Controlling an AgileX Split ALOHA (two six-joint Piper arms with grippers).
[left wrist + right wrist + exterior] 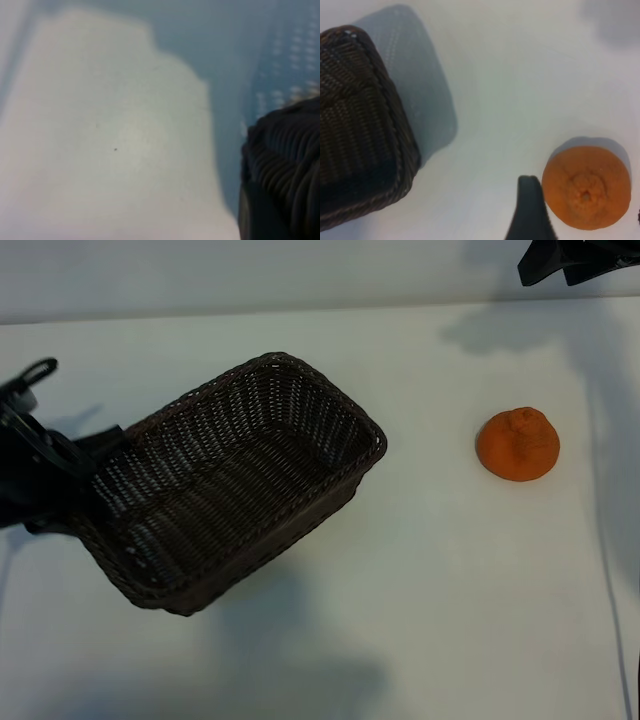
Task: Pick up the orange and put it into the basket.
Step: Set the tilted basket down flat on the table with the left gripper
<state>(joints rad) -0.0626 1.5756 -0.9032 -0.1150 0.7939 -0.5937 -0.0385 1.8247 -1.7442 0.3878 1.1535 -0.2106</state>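
Orange (586, 187) on table, well below right fingers (530, 210), apparently untouched.

A lab-style test bench — bare white table (420, 620), black robot arm (575, 260) overhead.

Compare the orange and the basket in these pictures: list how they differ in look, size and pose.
1. The orange is bright orange, round and bumpy; the basket is dark brown, rectangular and woven.
2. The orange is far smaller than the basket.
3. The orange sits upright on the table, knob up; the basket is tilted, held at one end by the left gripper.
Neither touches the other.
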